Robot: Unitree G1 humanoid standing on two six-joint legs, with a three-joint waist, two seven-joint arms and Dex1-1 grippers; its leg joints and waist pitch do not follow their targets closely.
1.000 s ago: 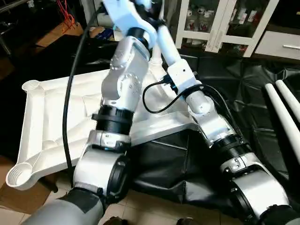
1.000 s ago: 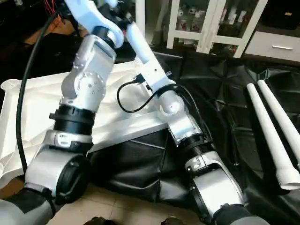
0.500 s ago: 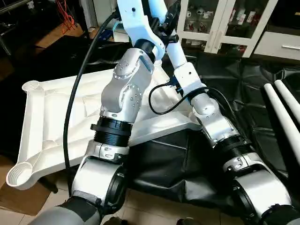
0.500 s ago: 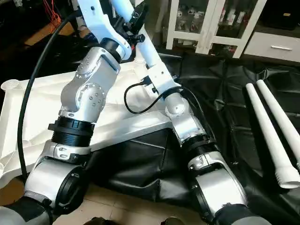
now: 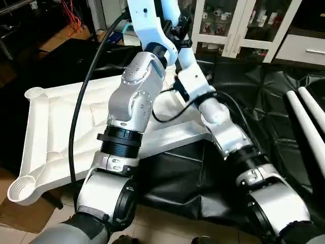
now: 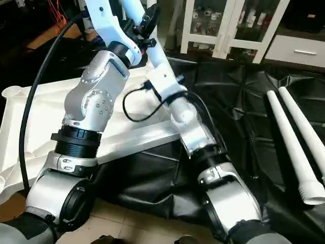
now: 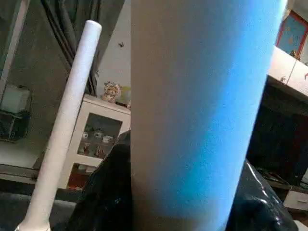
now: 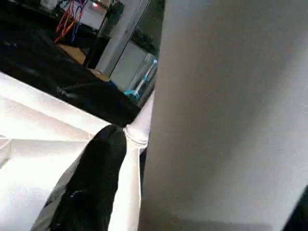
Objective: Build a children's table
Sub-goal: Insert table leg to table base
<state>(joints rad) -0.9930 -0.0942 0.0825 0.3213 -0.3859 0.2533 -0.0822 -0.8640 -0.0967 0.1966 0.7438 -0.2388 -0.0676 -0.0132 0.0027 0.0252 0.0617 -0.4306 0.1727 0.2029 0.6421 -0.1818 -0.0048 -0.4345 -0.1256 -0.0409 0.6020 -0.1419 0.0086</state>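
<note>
At upper centre of the head view, the right wrist has swung left; we judge the leg [image 7: 202,96] is being steered toward a far socket. The left gripper [image 7: 180,159] appears to clasp this smooth white tube. The right gripper [image 8: 202,168] is partly open. The X-ribbed table top [image 5: 61,132] lies underside-up at frame left.

A black plastic sheet [image 5: 264,96] is spread in crumpled folds over a table, and beige floor tiles [image 5: 167,231] are seen at its near edge. The white table top [image 5: 61,127] is laid upside down, its ribbed underside facing up, partly on the sheet, with its near left corner carried over brown cardboard [image 5: 15,213]. Two white tubular legs [image 6: 292,137] are laid side by side on the sheet, well apart from the top.
</note>
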